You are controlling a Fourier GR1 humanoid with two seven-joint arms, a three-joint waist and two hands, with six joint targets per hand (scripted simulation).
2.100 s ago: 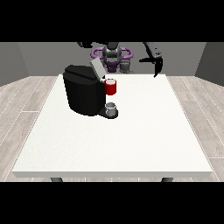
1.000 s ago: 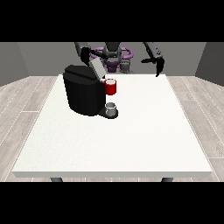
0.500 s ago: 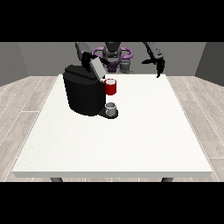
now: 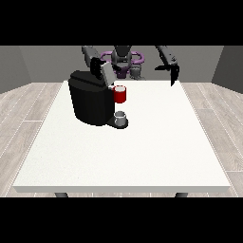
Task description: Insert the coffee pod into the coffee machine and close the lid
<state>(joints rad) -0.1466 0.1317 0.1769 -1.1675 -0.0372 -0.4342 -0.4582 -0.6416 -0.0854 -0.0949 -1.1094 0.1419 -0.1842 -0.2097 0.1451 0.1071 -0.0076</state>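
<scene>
The black coffee machine (image 4: 90, 102) stands on the left half of the white table (image 4: 142, 152). Its grey lid (image 4: 107, 72) is tilted up at the machine's right top edge. The hand at the view's left (image 4: 97, 64) is right against the lid, just behind it. A red thing at the machine (image 4: 120, 94) sits beside the open lid. Below that, a small grey thing (image 4: 121, 117) rests on the machine's base. The hand at the view's right (image 4: 173, 73) hangs over the far right table edge with fingers pointing down and nothing in it.
The robot's torso (image 4: 122, 60) is behind the far table edge. Wooden floor surrounds the table on both sides.
The hand at the view's left has come down and inward from above the machine to the lid. The hand at the view's right has shifted slightly.
</scene>
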